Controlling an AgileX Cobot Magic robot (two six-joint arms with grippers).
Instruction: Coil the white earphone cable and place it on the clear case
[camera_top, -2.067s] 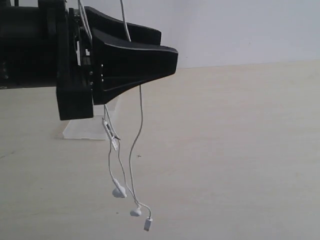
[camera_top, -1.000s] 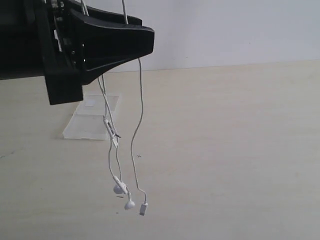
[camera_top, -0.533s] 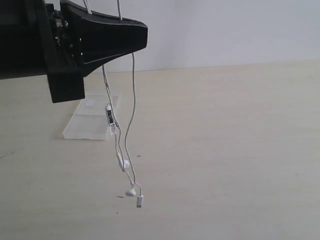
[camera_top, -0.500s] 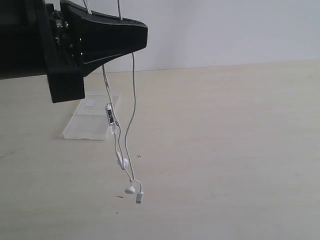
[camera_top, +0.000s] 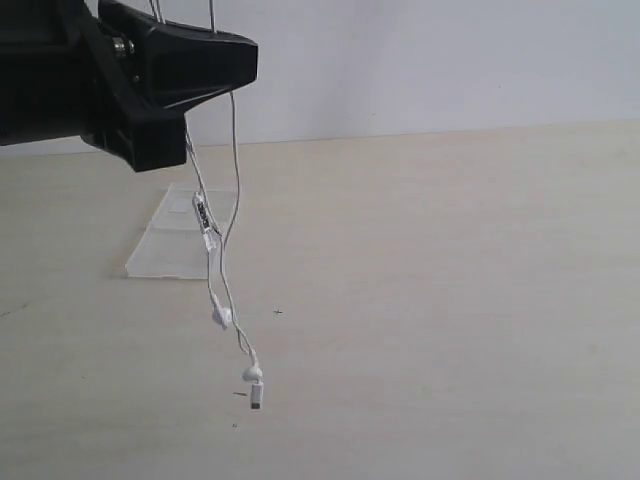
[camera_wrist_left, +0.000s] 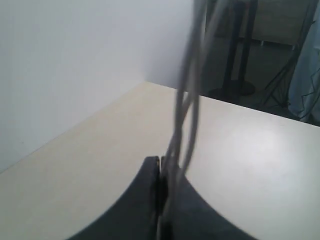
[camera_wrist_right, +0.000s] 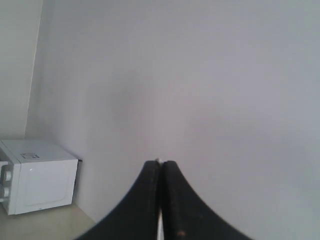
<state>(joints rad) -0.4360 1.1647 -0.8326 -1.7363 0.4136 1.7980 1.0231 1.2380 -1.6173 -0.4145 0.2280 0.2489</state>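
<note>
The left gripper (camera_wrist_left: 160, 170) is clamped on doubled strands of the thin white earphone cable (camera_top: 203, 220), its buds dangling near the flat clear plastic case (camera_top: 165, 250); the right gripper (camera_wrist_right: 160, 165) is pressed together. Best to lower slowly, letting the slack pool onto the case.

You see the right gripper (camera_wrist_right: 160, 164) with its two black fingers (camera_wrist_right: 144, 200) pressed together, aimed at a plain white wall (camera_wrist_right: 210, 75). A white microwave (camera_wrist_right: 36, 176) stands near that wall.
</note>
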